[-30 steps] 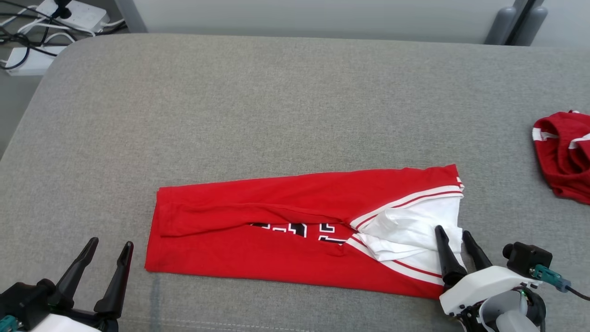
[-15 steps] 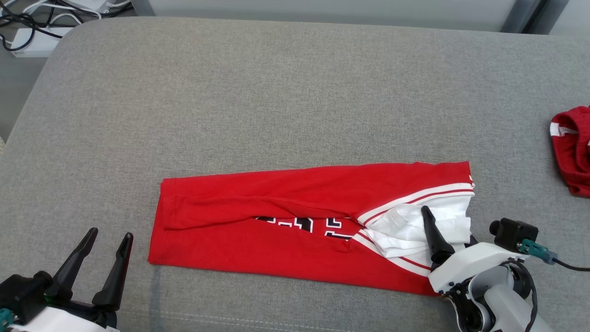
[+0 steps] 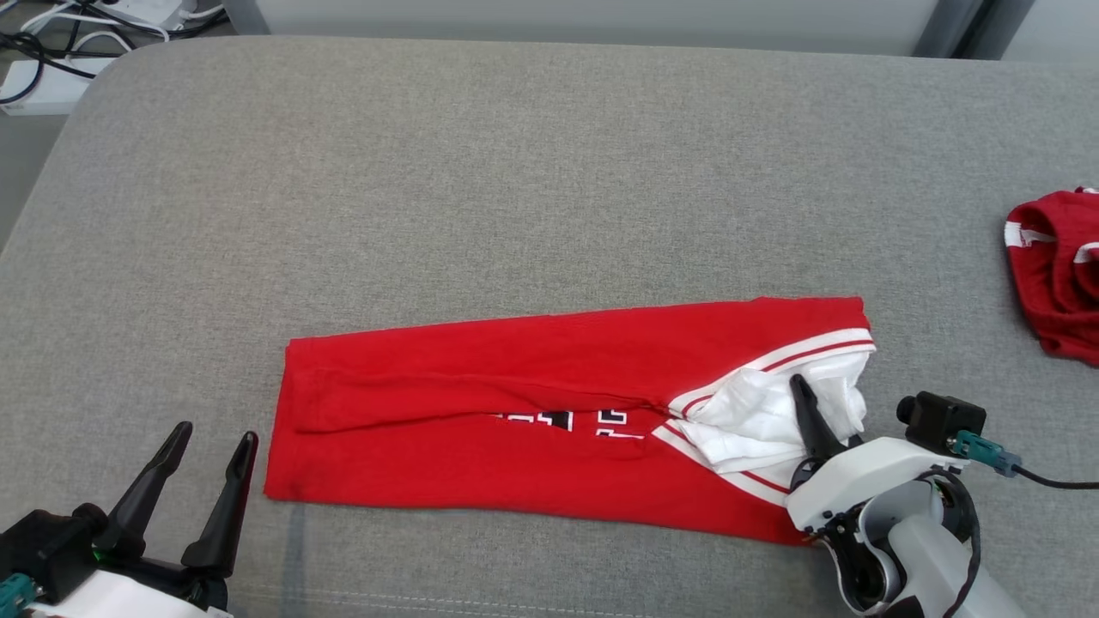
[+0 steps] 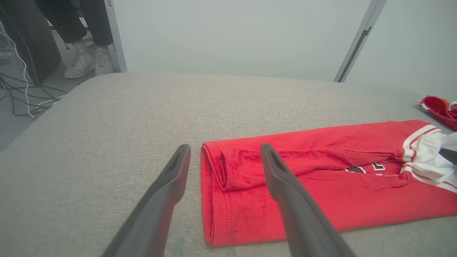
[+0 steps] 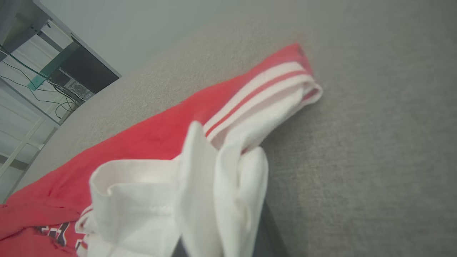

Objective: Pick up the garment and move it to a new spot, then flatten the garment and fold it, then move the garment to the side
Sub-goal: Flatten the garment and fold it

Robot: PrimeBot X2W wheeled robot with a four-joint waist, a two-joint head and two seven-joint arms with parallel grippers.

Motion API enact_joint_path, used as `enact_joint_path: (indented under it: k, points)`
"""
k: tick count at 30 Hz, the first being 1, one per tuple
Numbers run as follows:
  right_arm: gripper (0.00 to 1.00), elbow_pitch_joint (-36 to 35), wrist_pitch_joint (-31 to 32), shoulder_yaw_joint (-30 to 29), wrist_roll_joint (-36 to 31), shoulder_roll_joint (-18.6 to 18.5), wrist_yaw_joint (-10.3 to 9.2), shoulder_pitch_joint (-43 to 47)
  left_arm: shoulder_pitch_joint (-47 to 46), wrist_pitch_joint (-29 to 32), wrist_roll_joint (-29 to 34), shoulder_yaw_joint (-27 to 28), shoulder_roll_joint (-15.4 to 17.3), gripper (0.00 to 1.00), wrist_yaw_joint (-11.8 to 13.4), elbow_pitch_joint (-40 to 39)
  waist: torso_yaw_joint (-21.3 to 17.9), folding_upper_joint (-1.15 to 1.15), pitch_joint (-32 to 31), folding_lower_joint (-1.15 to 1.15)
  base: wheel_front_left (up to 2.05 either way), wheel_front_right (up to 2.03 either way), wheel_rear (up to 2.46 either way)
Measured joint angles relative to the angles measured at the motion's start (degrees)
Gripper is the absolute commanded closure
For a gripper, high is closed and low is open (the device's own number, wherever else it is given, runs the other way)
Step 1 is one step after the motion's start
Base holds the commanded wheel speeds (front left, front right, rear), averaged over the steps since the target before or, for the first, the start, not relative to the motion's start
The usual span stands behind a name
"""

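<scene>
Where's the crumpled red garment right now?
In the head view, the crumpled red garment lies on the grey surface at the far right, apart from the folded garment.

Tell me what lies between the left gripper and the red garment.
A narrow strip of bare grey surface, nothing on it. The head view shows it between the left gripper and the red garment.

Grey cushion [image 3: 515, 172] carries a folded red garment [image 3: 515, 455]; well right of the garment lies a crumpled red cloth [image 3: 1052, 283].
</scene>
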Motion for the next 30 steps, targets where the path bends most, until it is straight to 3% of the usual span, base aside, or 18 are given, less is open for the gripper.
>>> enact_joint_path:
  k: [9,21,23,30]
  points:
    - [1.0,-0.7,0.0,-8.2,-5.5,-2.5,0.0,0.9,0.0,0.0,0.0,-0.5,-0.1,0.0,0.0,-1.5,-2.2,0.0,-0.3,0.0,0.0,0.0,0.0]
    - [1.0,-10.8,6.6,-16.9,-13.7,-2.8,-0.02,3.6,0.2,0.0,0.6,-0.5,-0.9,0.0,0.0,-2.8,-6.6,0.0,-1.6,0.0,0.0,0.0,0.0]
    - [1.0,-13.7,8.1,-16.9,-14.7,-2.6,-0.09,4.7,0.2,0.0,0.7,-0.5,-1.0,0.0,0.0,-2.8,-7.0,0.0,-1.8,0.0,0.0,0.0,0.0]
    - [1.0,-28.3,15.0,-7.8,-13.7,-0.9,-0.1,7.8,0.2,0.0,0.7,-1.3,-1.0,0.0,0.0,-2.7,-6.8,0.0,-2.0,0.0,0.0,0.0,0.0]
